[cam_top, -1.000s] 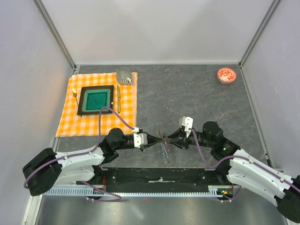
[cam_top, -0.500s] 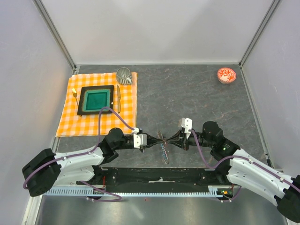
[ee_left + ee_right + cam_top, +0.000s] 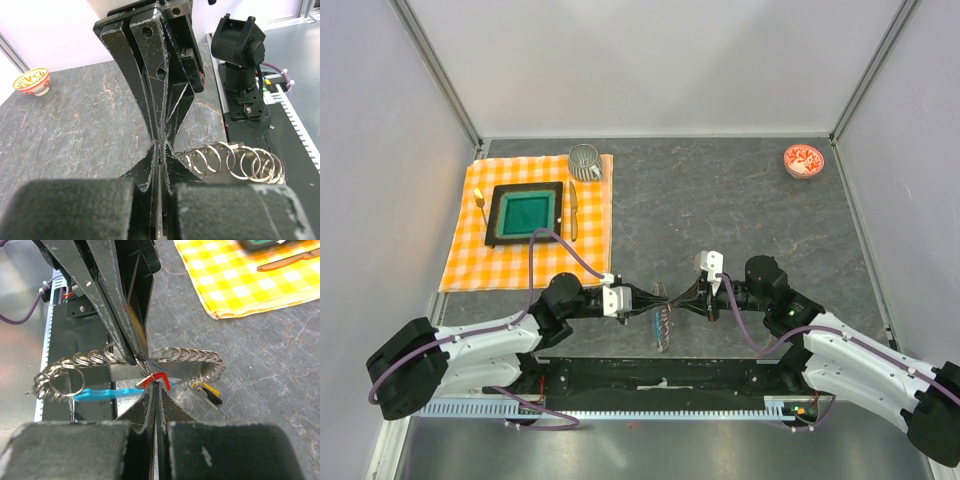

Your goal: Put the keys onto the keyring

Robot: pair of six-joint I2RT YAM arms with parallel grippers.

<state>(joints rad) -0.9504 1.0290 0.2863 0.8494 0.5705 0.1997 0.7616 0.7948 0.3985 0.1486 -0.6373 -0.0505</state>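
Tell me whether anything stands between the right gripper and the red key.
Nothing visible does. The closed tips of the right gripper meet the red key, which lies against the chain of the keyring, right beside where the left gripper pinches that chain.

Left arm and right arm: white shells and black joints are noted. A purple cable is routed along each. White camera blocks are mounted at the wrists. The right end effector is fitted with black fingers, scuffed grey at the edges.
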